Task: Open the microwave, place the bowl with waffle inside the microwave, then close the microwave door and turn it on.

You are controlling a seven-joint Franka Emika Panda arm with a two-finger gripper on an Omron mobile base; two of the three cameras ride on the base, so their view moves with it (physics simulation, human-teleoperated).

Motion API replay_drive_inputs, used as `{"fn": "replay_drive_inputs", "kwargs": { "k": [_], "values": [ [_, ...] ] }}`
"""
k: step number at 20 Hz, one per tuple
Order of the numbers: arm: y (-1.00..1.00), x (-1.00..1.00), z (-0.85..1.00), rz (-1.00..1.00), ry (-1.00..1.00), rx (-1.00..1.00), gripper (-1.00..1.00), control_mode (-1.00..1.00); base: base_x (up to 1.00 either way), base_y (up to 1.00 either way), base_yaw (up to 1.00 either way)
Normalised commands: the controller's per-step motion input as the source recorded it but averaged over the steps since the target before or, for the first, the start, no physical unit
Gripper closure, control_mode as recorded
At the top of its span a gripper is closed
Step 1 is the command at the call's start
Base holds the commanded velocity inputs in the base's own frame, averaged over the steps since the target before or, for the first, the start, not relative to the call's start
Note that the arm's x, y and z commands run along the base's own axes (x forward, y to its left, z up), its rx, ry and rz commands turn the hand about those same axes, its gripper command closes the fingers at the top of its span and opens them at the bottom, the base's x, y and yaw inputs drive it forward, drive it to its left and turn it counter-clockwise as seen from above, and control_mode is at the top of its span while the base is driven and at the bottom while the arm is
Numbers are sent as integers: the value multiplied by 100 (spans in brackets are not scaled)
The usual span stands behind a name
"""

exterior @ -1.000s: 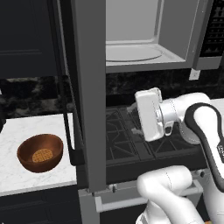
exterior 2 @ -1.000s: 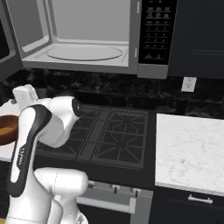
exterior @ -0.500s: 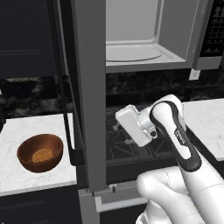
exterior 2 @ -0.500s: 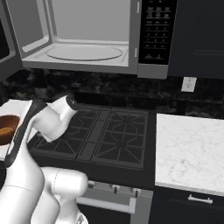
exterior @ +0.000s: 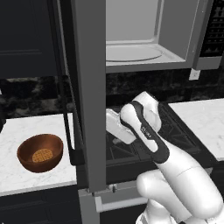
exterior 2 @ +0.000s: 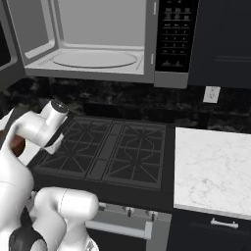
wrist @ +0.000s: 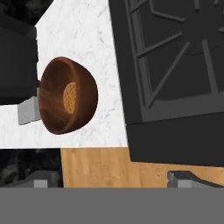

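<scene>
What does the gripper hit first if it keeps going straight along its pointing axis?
Probably the white marble counter near the stove's edge. The bowl with the waffle sits off to the side of the open gripper's line; depth is hard to judge.

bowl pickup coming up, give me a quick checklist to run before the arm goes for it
1. Microwave door swung open: ok; the cavity of the microwave is exposed.
2. Turntable space inside free for the bowl: ok.
3. Bowl upright on the white counter: ok.
4. Waffle sits in the bowl: ok.
5. Gripper open and holding nothing: ok; the fingertips stand wide apart in the hand view.
6. Gripper lined up over the bowl: not ok; the bowl sits off to one side of the fingertips in the hand view.
</scene>
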Motion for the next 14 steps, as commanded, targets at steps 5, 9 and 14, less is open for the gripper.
{"fn": "replay_drive_inputs", "kwargs": {
  "k": [5,9,14],
  "values": [
    [38,75,-51,0,6,0,-100,-100,0,0,0],
    [17,69,-56,8,0,0,-100,-100,0,0,0],
    [60,23,-23,11,-1,-3,-100,-100,0,0,0]
  ]
}}
